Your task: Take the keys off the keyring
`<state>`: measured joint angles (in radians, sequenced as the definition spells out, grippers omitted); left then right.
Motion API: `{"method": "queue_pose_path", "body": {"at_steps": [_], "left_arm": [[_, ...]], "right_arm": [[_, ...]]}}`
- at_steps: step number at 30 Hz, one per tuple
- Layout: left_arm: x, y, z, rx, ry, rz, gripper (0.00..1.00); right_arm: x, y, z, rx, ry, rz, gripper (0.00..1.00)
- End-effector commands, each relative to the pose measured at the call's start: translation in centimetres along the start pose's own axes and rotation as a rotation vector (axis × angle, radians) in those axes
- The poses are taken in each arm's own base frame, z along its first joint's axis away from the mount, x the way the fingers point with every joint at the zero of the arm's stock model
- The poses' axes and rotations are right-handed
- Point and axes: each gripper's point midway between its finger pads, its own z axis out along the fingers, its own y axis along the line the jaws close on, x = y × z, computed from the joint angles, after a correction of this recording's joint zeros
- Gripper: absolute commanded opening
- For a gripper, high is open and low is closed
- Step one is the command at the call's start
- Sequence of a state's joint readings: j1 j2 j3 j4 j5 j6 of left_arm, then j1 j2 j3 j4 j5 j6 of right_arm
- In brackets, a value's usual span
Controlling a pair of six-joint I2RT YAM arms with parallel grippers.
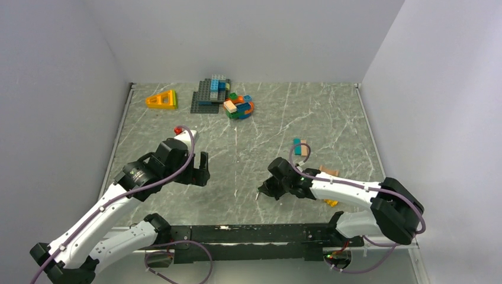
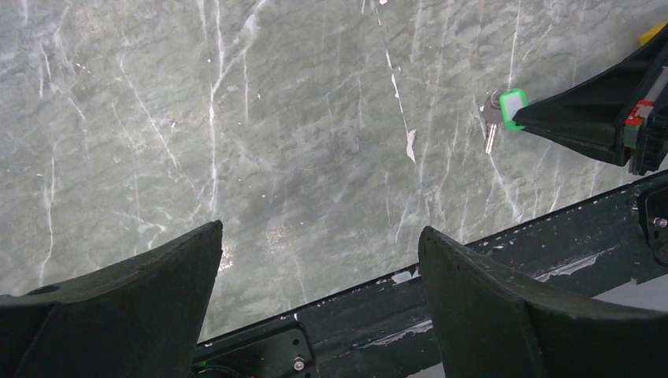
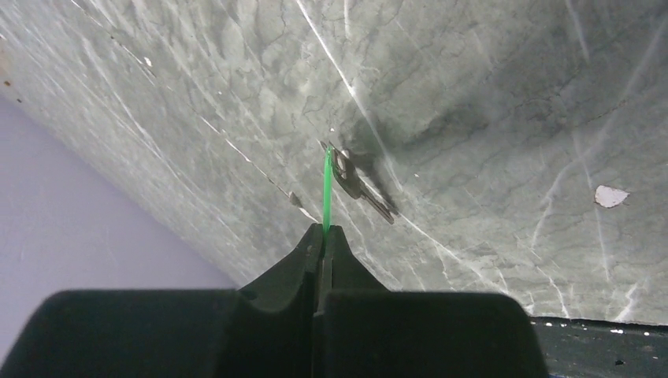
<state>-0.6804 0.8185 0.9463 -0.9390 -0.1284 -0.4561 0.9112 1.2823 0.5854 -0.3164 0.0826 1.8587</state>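
Note:
A green-edged white tag (image 2: 513,108) with a silver key (image 2: 490,134) hanging off it lies near the table's front, right of centre. My right gripper (image 3: 324,233) is shut on this tag, which shows edge-on as a thin green line (image 3: 327,185). The keys (image 3: 358,187) rest on the marble just beyond the fingertips. The keyring itself is too small to make out clearly. In the top view the right gripper (image 1: 263,190) points left, low over the table. My left gripper (image 1: 200,168) hovers open farther left, with nothing between its fingers (image 2: 157,276).
Lego bricks on a grey plate (image 1: 220,96) and a yellow wedge (image 1: 162,100) stand at the back. A teal and tan block (image 1: 301,147) and small tan and yellow pieces (image 1: 328,171) lie beside the right arm. The black front rail (image 1: 248,234) runs along the near edge.

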Motion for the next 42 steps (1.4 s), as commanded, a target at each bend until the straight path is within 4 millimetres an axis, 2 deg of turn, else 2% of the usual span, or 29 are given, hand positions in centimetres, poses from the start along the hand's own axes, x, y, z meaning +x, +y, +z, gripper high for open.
{"method": "queue_pose_path", "body": {"at_steps": [1,6,12,15,19,23,27,30,33,38,42], "left_arm": [[-1.1,-0.9,-0.1,0.034,-0.031,0.01,0.98],[-2.3,-1.9,-1.1,0.08,-0.047,0.007,0.98],[-5.4,-4.9,-3.6,0.227,-0.144,0.002,0.98],[-7.3,-6.5,-5.4,0.322,-0.225,0.016,0.98],[-10.1,-8.0,-8.6,0.407,-0.343,0.034,0.98],[-12.5,-9.3,-12.0,0.473,-0.418,0.1,0.98],[-13.8,-11.2,-14.6,0.575,-0.453,0.194,0.98],[-14.4,-12.7,-16.4,0.668,-0.483,0.25,0.98],[-15.2,-13.2,-18.1,0.719,-0.516,0.278,0.98],[-16.4,-13.1,-20.4,0.771,-0.551,0.308,0.98],[-16.3,-13.3,-21.0,0.825,-0.546,0.34,0.98]], "right_arm": [[-0.7,1.0,-1.2,-0.028,-0.028,-0.024,0.0],[-0.5,3.4,-3.5,-0.087,-0.023,-0.08,0.0],[0.1,8.1,-7.5,-0.271,0.017,-0.126,0.0],[0.6,11.4,-10.2,-0.404,0.039,-0.2,0.0],[2.0,16.6,-14.5,-0.644,0.151,-0.296,0.0],[3.1,20.5,-18.8,-0.768,0.191,-0.435,0.0],[4.6,23.6,-22.8,-0.846,0.217,-0.577,0.0],[6.2,25.2,-25.2,-0.924,0.278,-0.655,0.0],[7.4,26.1,-27.3,-0.998,0.34,-0.709,0.0],[8.9,26.6,-29.7,-1.069,0.426,-0.793,0.0],[9.8,26.4,-31.3,-1.103,0.489,-0.841,0.0]]}}
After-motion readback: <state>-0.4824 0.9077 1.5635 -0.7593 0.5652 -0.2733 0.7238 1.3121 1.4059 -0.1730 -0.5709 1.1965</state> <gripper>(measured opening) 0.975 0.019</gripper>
